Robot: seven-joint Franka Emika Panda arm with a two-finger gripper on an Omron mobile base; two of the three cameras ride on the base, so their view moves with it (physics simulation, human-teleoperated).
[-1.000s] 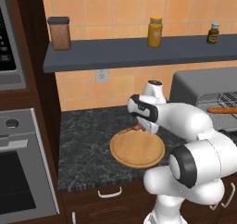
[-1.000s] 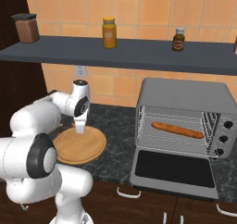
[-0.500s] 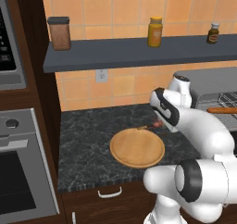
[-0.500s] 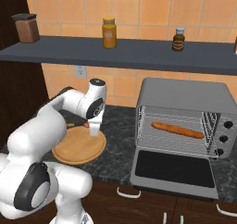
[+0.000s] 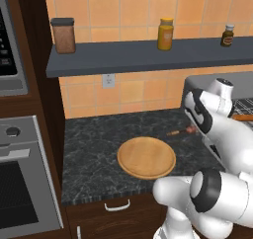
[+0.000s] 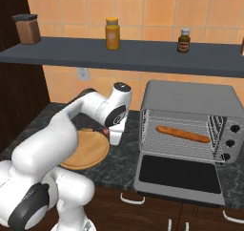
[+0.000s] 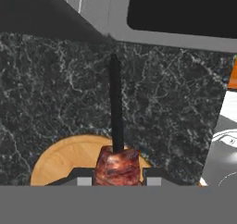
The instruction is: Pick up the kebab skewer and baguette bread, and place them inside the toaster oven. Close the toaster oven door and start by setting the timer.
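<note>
My gripper [image 7: 117,179] is shut on the kebab skewer [image 7: 116,164]; a reddish-brown meat chunk sits between the fingertips [image 7: 83,180] and the thin stick points toward the toaster oven door [image 7: 180,15]. From the left base view the kebab skewer [image 5: 181,131] sticks out sideways from the gripper [image 5: 194,129], above the counter between the wooden board [image 5: 146,157] and the toaster oven [image 5: 217,81]. The toaster oven [image 6: 190,99] stands open, its door [image 6: 178,175] folded down flat. The baguette bread [image 6: 183,133] lies on the wire rack inside. The gripper [image 6: 114,138] hangs left of the oven.
A round wooden board [image 6: 86,151] lies on the dark counter to the left of the hand. A shelf [image 6: 119,56] with several jars runs above. The oven's knobs [image 6: 232,141] are on its right. A built-in steel oven [image 5: 20,183] fills the left.
The arm has swung right from over the wooden board toward the toaster oven, carrying the skewer. The baguette and the open door have stayed put.
</note>
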